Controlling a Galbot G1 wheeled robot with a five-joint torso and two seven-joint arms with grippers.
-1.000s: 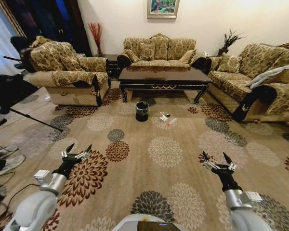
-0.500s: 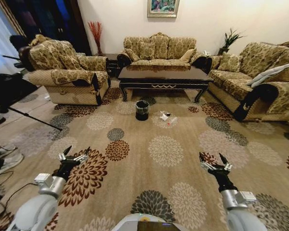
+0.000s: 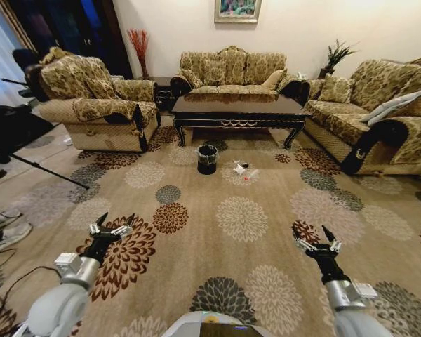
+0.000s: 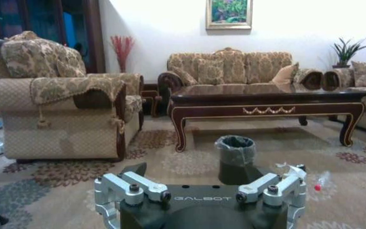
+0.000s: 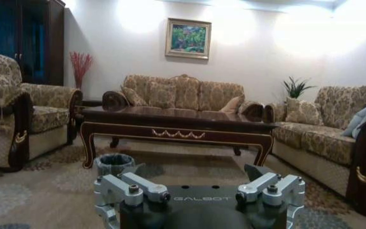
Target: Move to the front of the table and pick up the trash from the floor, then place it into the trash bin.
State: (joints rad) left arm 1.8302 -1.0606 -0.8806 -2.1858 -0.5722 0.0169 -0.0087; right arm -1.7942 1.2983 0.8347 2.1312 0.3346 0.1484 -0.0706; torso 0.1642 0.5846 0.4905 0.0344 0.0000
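Black trash bin (image 3: 207, 159) stands before the dark table (image 3: 238, 107), trash (image 3: 243, 170) just beside.

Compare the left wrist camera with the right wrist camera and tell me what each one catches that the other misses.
Left wrist alone: the trash on the carpet beside the trash bin, white scraps and a clear piece with a red end, and the left pincer, open.

Right wrist alone: the couch with a blue-grey cloth on its arm, and the right pincer, open.

Shared: the table, the bin in front of it, the sofa behind, the framed painting and the red twigs.
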